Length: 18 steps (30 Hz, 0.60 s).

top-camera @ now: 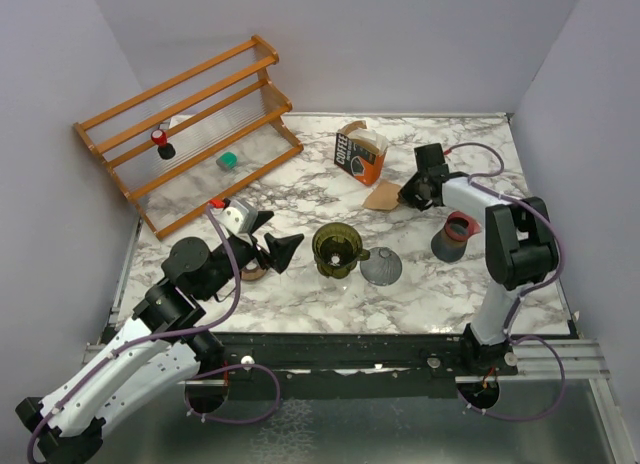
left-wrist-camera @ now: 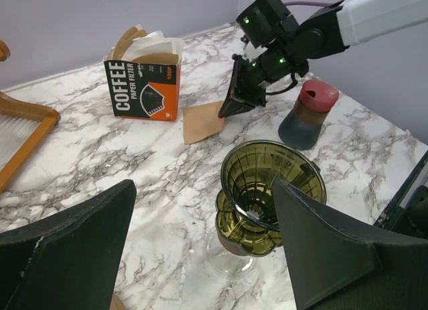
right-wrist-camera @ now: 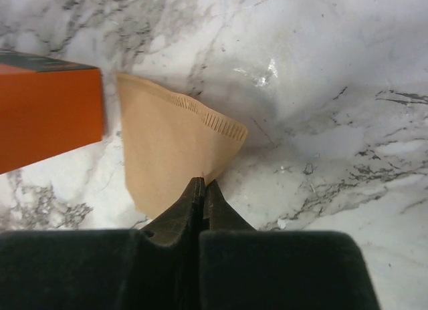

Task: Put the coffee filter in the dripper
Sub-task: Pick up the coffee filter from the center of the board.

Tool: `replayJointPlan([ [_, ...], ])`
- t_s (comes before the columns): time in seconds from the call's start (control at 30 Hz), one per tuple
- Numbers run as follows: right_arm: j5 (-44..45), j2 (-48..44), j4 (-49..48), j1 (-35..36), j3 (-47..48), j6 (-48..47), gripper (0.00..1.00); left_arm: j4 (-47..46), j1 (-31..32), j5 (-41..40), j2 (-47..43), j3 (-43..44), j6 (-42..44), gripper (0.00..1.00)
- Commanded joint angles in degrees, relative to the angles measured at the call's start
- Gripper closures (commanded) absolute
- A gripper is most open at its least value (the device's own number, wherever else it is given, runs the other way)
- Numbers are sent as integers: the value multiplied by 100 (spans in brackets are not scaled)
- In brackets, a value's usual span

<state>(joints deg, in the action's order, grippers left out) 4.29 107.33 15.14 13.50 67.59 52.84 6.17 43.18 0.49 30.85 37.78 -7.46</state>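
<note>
A brown paper coffee filter (right-wrist-camera: 170, 143) lies by the orange filter box (top-camera: 359, 153); it also shows in the top view (top-camera: 382, 195) and the left wrist view (left-wrist-camera: 201, 121). My right gripper (right-wrist-camera: 202, 184) is shut on the filter's near edge. The dark green glass dripper (top-camera: 336, 249) stands upright and empty mid-table, also seen in the left wrist view (left-wrist-camera: 272, 190). My left gripper (top-camera: 277, 246) is open and empty, just left of the dripper, with the dripper partly between its fingers in the left wrist view.
A wooden rack (top-camera: 190, 129) stands at the back left. A dark jar with a red lid (top-camera: 456, 236) stands right of the dripper. A grey round lid (top-camera: 381, 267) lies just right of the dripper.
</note>
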Motion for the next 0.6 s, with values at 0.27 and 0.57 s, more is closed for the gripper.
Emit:
replayJointPlan([
  [0.27,163,-1816,288,-12,-114,-1307,99,-61,-34,-250,137,510,-197,14],
  [0.57,-672,-2850,344,186,278,-2668,100,462,-36,-120,614,1512,-172,14],
])
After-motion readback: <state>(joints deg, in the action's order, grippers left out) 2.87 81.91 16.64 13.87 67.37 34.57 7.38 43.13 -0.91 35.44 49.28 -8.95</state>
